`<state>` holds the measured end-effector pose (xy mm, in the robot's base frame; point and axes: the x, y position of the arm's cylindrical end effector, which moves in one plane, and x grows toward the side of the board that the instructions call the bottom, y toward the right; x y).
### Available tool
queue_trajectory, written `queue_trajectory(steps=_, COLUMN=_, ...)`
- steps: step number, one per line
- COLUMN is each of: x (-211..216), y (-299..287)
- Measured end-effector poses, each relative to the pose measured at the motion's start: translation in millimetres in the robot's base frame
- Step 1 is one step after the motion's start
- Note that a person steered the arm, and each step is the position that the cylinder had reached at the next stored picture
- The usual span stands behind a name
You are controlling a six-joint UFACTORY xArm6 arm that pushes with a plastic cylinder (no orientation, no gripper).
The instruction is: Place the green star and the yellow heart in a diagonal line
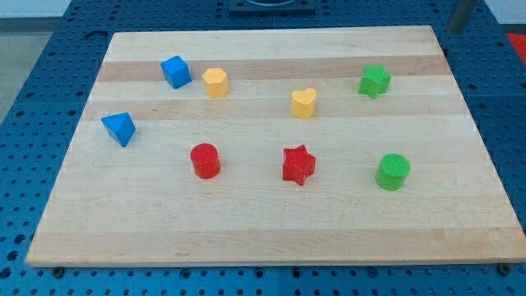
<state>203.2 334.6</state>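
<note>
Wooden board [271,238] sits on a blue perforated table [33,74]. Eight blocks on it.

My tip: only a grey-dark rod [463,15] shows at the view's top right corner, off the board edge. Its lower end sits around [458,30], over the blue table, well apart from every block. No jaws on this tool, just a rod, so nothing to open or close; it touches no block.

Task blocks:
- green star [374,81]: upper right part of the board, upright, alone.
- yellow heart [303,103]: to the view's left of the green star and slightly lower. The two are near each other but apart, clear gap between them.

Other blocks:
- blue cube [176,71]: upper left.
- yellow hexagon-like block [215,82]: just beside the blue cube on its right, not touching.
- blue triangular block [119,128]: far left, lower than the cube.
- red cylinder [205,160]: centre-left, lower row.
- red star [298,164]: below the yellow heart, well apart.
- green cylinder [393,172]: lower right, below the green star.

No blocks touch each other.
</note>
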Motion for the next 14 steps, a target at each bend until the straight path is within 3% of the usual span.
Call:
queue_trajectory(steps=3, x=22, y=-1)
queue_trajectory(steps=5, x=23, y=-116)
queue_trajectory(steps=6, x=39, y=-162)
queue_trajectory(steps=8, x=117, y=-167)
queue_trajectory(steps=9, x=144, y=-197)
queue_trajectory(steps=12, x=181, y=-317)
queue_trajectory(steps=13, x=224, y=-323)
queue_trajectory(steps=14, x=218, y=-324)
